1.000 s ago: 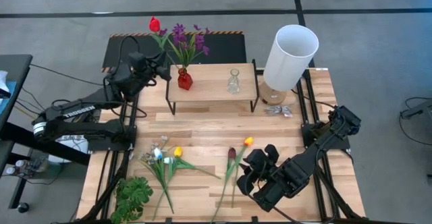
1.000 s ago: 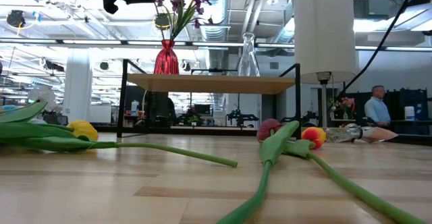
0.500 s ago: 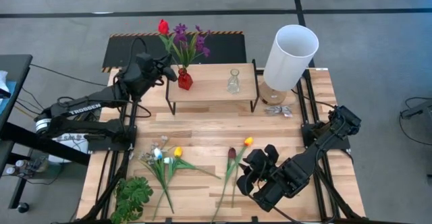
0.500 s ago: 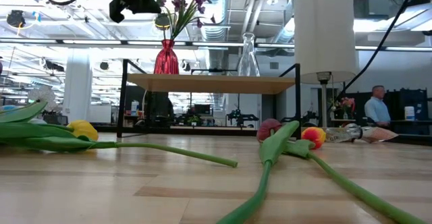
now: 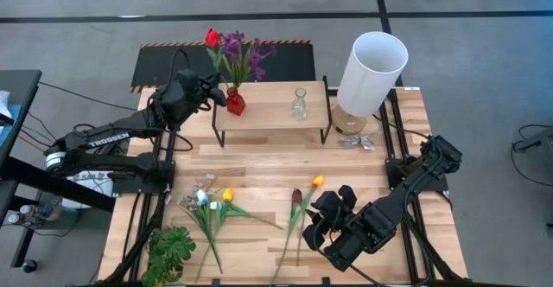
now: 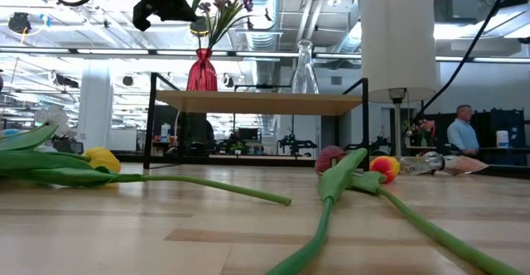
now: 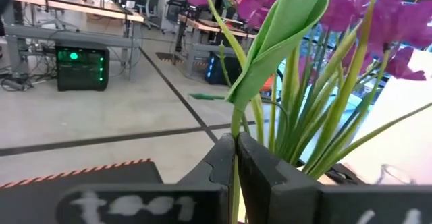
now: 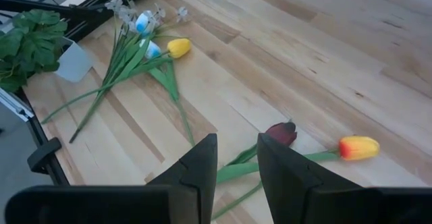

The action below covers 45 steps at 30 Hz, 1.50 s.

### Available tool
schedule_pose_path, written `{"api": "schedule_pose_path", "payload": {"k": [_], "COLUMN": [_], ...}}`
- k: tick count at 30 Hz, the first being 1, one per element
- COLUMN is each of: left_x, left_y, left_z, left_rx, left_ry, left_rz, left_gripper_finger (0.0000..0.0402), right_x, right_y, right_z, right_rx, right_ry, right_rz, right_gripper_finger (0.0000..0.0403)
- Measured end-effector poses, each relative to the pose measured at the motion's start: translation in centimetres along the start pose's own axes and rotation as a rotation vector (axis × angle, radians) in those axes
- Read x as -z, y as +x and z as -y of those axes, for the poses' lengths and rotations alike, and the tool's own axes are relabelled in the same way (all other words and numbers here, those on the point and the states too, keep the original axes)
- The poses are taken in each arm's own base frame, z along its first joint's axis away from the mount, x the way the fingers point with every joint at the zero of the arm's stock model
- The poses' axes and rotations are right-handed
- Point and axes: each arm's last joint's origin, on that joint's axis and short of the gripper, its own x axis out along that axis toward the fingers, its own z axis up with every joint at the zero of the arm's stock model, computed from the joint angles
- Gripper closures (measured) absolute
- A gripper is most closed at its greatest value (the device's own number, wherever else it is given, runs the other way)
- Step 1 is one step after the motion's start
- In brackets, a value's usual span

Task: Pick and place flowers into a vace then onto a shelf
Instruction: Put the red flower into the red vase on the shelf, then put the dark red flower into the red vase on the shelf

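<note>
Left gripper (image 5: 210, 95) raised at the left end of the shelf (image 5: 271, 112), beside the red vase (image 5: 236, 102), fingers clamped shut on the green stem of a red tulip (image 5: 212, 36); in the left wrist view the stem (image 7: 235, 136) seen pinched between the two dark fingers (image 7: 260, 163), with the purple bunch (image 7: 351, 21) close behind it. Red tulip head up beside the purple bunch (image 5: 243, 49), which already stands in the red vase on the left part of the shelf plank. Clear glass vase (image 5: 299, 105) upright on the right part of the same plank, holding nothing. Shelf set along the far edge of the desk (image 5: 259, 170), with a white cylinder (image 5: 371, 71) just past its right end near the far right corner. Right gripper (image 5: 328, 216) well above the near right part of the desk, fingers part-way open with nothing between them, just beside the maroon tulip (image 5: 296, 198) and the orange tulip (image 5: 317, 181), both lying flat near the middle of the near edge with stems crossing. Toward the near left: yellow tulip (image 5: 227, 194), white tulips (image 5: 201, 197) and small white blossoms (image 5: 207, 181) lying in a loose fan. Leafy green plant (image 5: 168, 252) at the near left corner.
</note>
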Motion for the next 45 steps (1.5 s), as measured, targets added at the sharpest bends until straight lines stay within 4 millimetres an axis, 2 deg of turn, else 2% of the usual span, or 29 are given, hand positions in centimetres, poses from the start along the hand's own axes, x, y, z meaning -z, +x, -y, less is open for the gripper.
{"api": "schedule_pose_path", "payload": {"k": [9,23,29,37,45], "left_x": [-0.1,0.3,-0.2,-1.2,-2.5], "left_y": [0.0,-0.1,-1.2,-3.4,-6.3], "left_z": [0.2,-0.1,-0.5,-1.6,-1.9], "left_rx": [0.047,0.025,0.04,0.066,0.318], "left_ry": [-0.007,0.026,0.022,-0.017,-0.107], "left_rz": [-0.001,-0.047,-0.053,-0.064,-0.089], "left_gripper_finger": [0.0394,0.0295,0.0273,0.0266,0.0266], "right_x": [0.0,0.1,0.5,0.6,0.4], "right_y": [0.0,-0.1,-0.5,-0.6,-0.4], "right_z": [0.0,-0.1,-0.2,-0.3,-0.3], "right_rx": [0.0,-0.009,-0.023,-0.028,-0.027], "right_ry": [-0.001,0.002,0.0,-0.003,0.006], "right_rz": [0.0,-0.002,-0.005,-0.008,-0.02], "right_gripper_finger": [0.0305,0.0305,0.0305,0.0305,0.0305]}}
